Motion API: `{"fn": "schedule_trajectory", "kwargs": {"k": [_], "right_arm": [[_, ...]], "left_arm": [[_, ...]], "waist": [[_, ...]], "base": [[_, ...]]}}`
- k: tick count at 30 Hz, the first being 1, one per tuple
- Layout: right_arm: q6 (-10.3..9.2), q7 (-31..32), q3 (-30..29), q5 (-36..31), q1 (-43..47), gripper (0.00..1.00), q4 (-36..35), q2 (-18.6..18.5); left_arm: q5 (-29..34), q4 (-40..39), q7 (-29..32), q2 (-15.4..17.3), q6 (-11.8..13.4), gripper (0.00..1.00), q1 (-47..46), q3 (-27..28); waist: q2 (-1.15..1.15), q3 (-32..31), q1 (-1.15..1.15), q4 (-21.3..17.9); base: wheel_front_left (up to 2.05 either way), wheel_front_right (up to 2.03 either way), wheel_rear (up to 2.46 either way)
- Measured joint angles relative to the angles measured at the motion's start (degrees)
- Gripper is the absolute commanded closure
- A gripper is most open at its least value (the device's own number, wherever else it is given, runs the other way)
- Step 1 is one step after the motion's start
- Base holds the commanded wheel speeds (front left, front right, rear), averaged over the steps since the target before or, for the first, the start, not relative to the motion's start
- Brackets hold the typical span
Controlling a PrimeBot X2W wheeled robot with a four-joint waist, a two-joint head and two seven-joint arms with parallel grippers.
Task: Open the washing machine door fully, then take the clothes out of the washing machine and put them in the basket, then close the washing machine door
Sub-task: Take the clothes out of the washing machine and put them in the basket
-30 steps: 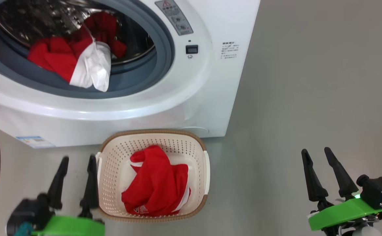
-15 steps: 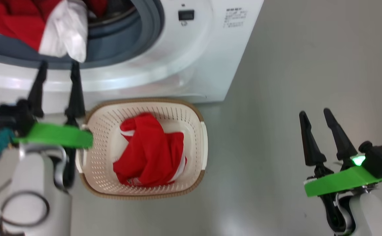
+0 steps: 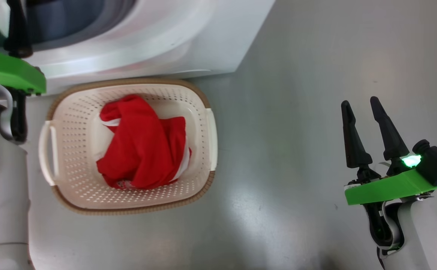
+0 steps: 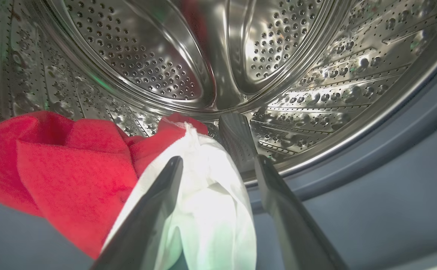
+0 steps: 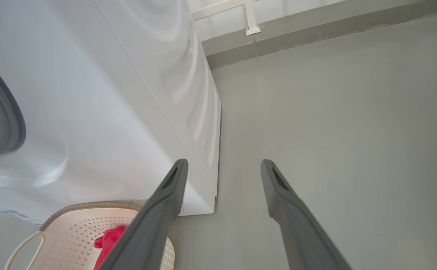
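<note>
Left gripper (image 4: 219,159) spread, straddling white fold of clothes (image 4: 203,195) at drum (image 4: 147,67) lip; soft, light, limp. Pinch bunched white fold ahead.

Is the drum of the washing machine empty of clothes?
No, a red and white garment lies at the front of the drum, just ahead of the open left tool.

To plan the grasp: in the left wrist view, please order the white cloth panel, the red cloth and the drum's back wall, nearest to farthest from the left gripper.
From the left gripper:
1. White cloth panel, between the fingers.
2. Red cloth, just left.
3. Drum's back wall, far behind.
</note>
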Motion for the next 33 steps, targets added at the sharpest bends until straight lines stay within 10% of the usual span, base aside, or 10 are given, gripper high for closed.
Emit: {"fn": "schedule_trajectory", "kwargs": {"k": [20,21,23,25,33], "right_arm": [[0.00,0.0,1.5,0.0,-2.1,0.00,-0.2,0.5],[0.00,0.0,1.5,0.0,-2.1,0.00,-0.2,0.5],[0.00,0.0,1.5,-0.1,-2.1,0.00,-0.2,0.5],[0.00,0.0,1.5,-0.1,-2.1,0.00,-0.2,0.5],[0.00,0.0,1.8,-0.1,-2.1,0.00,-0.1,0.5]], "left_arm": [[6.8,9.2,0.0,7.1,6.0,0.00,-6.6,-0.7],[6.7,9.3,0.0,7.1,6.1,0.12,-6.7,-0.8],[6.7,9.4,0.0,7.1,6.1,0.83,-6.8,-0.8],[6.7,9.5,0.0,7.1,6.1,1.00,-6.8,-0.9],[5.1,7.5,0.0,6.1,6.0,1.00,-6.5,-0.6]], "waist": [[0.00,4.4,0.00,-5.1],[0.00,4.4,0.00,-5.0],[0.00,4.3,0.00,-4.9],[0.00,4.2,0.00,-4.8],[0.00,2.9,0.00,-4.2]], "base": [[0.00,0.00,0.00],[0.00,0.00,0.00],[0.00,0.00,0.00],[0.00,0.00,0.00],[0.00,0.00,0.00]]}}
